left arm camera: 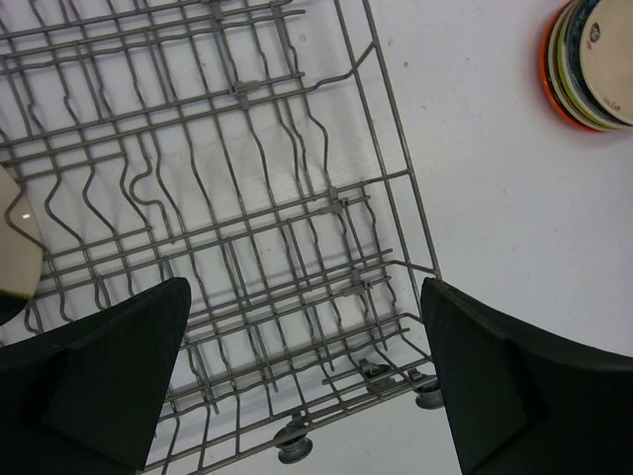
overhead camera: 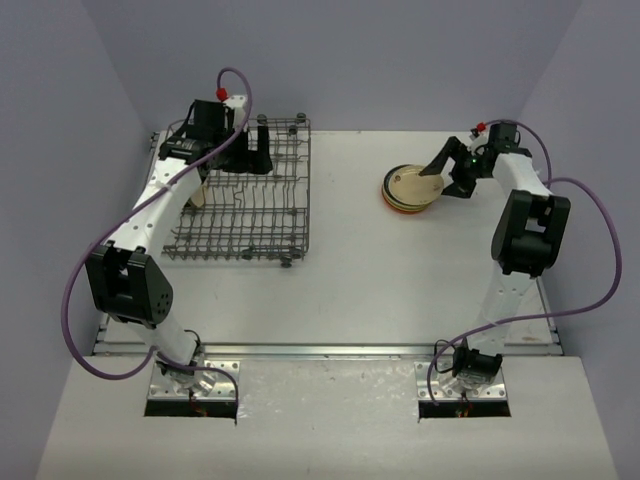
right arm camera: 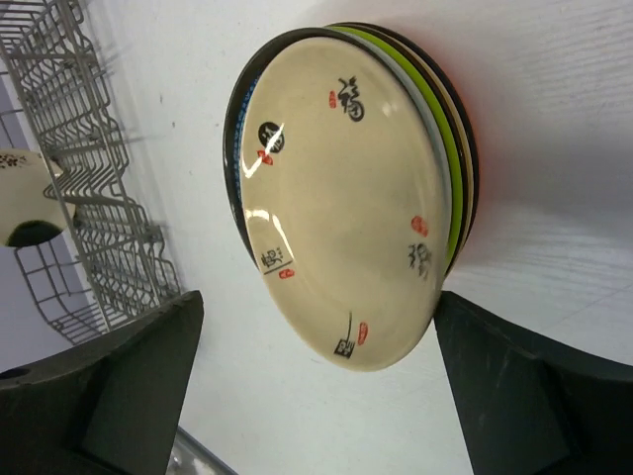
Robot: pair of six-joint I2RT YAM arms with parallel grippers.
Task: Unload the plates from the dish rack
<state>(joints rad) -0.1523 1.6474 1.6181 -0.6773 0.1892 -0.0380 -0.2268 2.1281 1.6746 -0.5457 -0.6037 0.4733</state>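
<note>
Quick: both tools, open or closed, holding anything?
Left tool: open, empty, above the dish rack.
Right tool: open, empty, over the stacked plates.

Stacked plates (right arm camera: 346, 198) on table (right arm camera: 554, 119); tool (right arm camera: 316, 391) spread wide.

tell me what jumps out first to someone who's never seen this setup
The stack of plates on the right of the table catches the eye first. Its cream top plate sits a little askew between the open fingers of the right gripper. On the left is the big wire dish rack, with a single plate at its left side, beside the open left gripper.
</note>
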